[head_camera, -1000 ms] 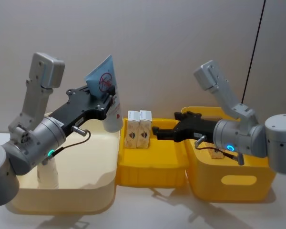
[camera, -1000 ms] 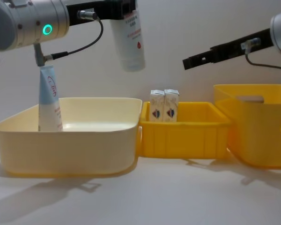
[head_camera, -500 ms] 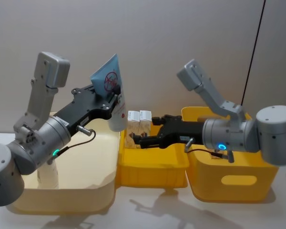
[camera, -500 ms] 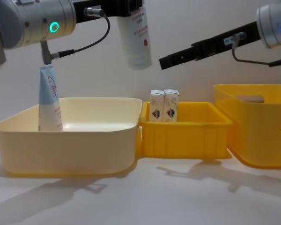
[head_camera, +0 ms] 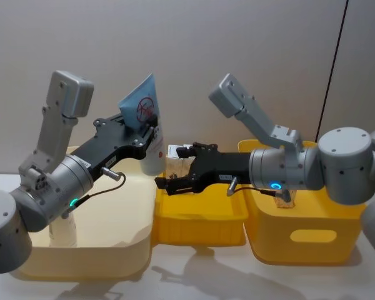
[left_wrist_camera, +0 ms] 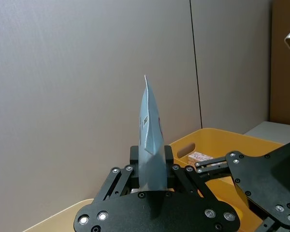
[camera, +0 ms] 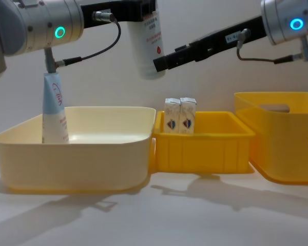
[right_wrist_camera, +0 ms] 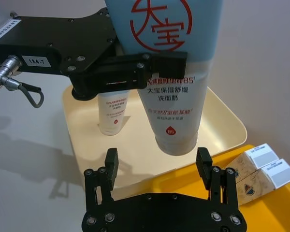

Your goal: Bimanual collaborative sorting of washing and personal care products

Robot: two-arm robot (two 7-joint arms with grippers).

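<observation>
Here, the left end effector (head_camera: pixel 145 132) pinches a light-blue tube (camera: pixel 149 46) partway along its body, white cap pointing down and flat crimped end up. In the chest view the tube hangs at the upper middle of the frame, above the right rim of the cream bin (camera: pixel 77 154). The right end effector (right_wrist_camera: pixel 157 157) reaches in from the upper right with its fingers spread. In the right wrist view they stand one on each side of the cap with a gap on both (whether either one touches it, I cannot tell).

A second tube (camera: pixel 54 110) stands upright on its cap at the left of the cream bin. Two cartons (camera: pixel 179 116) stand side by side, touching, at the back left of the low yellow bin (camera: pixel 200 151) in the frame's centre. A taller yellow bin (camera: pixel 282 148) sits at the right edge, and all three bins rest on the bench (camera: pixel 169 215).
</observation>
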